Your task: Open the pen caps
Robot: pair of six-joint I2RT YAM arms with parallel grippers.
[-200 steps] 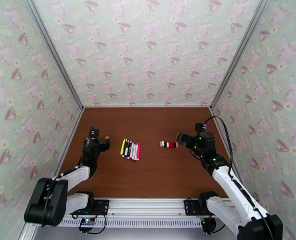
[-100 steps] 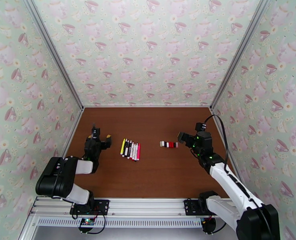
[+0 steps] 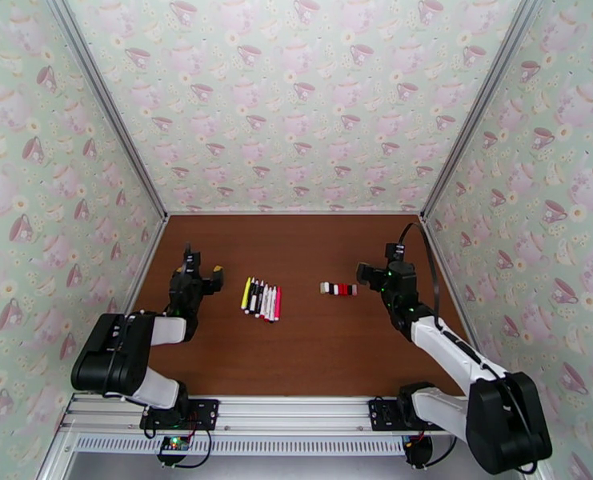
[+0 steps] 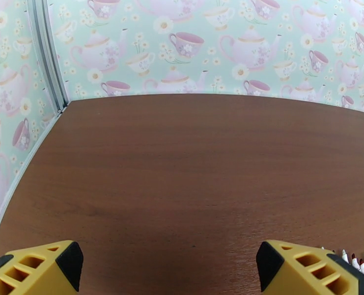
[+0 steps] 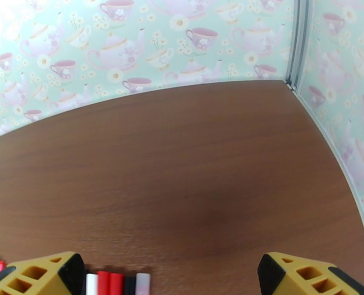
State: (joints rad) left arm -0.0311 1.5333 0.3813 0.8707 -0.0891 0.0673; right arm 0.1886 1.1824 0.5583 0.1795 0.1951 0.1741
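"Both arms had folded lower than a second before. Left gripper (image 3: 200, 267)?"
"Jaws wide, empty, beside the pens (image 3: 261, 298); top view listed them whole, wrist view just their tips (image 4: 359, 260)."
"Right gripper (image 3: 376, 266)?"
"Wide, empty, near the pen caps (image 3: 338, 289), a row on the table (image 3: 312, 354); forearm stretched low."

Bare bench (image 3: 296, 354) lies far and near — only the pens (image 3: 261, 299) left-centre and the pen caps (image 3: 338, 289) right-centre obstruct, well apart.
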